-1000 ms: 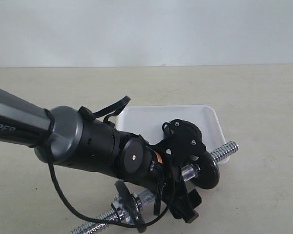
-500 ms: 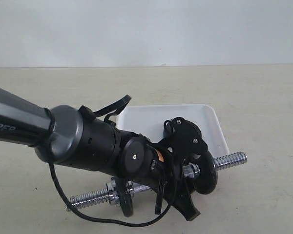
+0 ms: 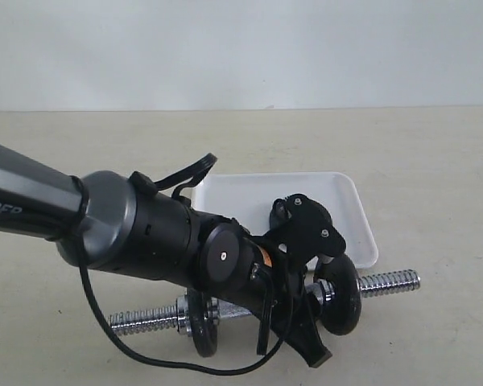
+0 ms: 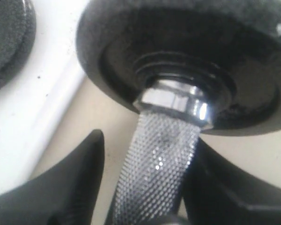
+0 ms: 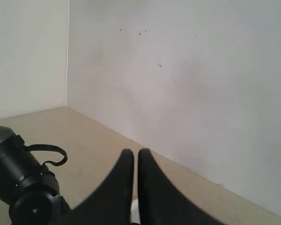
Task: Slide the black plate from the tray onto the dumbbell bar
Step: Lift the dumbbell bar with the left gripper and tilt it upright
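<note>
Left arm (image 3: 32,197): dark grey and black, reaching in from 9 o'clock of the exterior view. White lettering on its sleeve is cut by the frame edge; only "PER" reads clearly.
Cable (image 3: 145,354): black, looping under the arm's wrist.
Left gripper (image 4: 150,140): fingers (image 4: 70,187) set narrow, one on each side of the knurled grip. A sliver of table shows beside one finger, so they do not yet clamp the metal.
Dumbbell bar (image 3: 390,281): chrome, running roughly from 9 to 3 o'clock in the exterior view, with coarse threaded ends projecting past both discs.
3 o'clock disc (image 3: 342,296): black, on the bar, just beside the tray's near rim.
Collar (image 4: 173,101): chrome, seated against that disc's hub.
9 o'clock disc (image 3: 201,323): black, on the bar, partly behind the arm.
Tray (image 3: 362,217): white, at 12 o'clock of the bar.
Black plate (image 4: 7,42): lying flat in the tray near its rim, seen by the left wrist camera and, partly hidden behind the gripper, by the exterior camera.
Right gripper (image 5: 136,152): raised, facing a white wall, fingers pressed almost together with nothing between them.
Table (image 3: 435,161): plain beige, no markings legible.
</note>
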Controlling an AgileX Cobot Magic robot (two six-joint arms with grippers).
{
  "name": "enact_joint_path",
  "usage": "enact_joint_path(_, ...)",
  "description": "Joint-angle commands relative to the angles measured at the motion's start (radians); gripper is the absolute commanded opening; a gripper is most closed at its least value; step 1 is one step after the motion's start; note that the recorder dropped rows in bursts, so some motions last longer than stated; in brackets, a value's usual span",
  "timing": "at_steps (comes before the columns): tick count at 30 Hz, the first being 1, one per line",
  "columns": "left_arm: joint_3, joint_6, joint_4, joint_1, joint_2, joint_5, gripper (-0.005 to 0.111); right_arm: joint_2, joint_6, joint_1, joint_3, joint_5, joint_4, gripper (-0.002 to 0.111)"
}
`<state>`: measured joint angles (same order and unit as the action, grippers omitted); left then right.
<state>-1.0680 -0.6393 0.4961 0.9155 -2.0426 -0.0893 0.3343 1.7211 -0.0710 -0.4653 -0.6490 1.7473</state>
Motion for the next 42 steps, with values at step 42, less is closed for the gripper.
enact_joint_path(42, -0.085, -0.08, -0.079, -0.028, 0.185, -0.271, 0.004, 0.006, 0.003, 0.001, -0.008, 0.049, -0.003, 0.001)
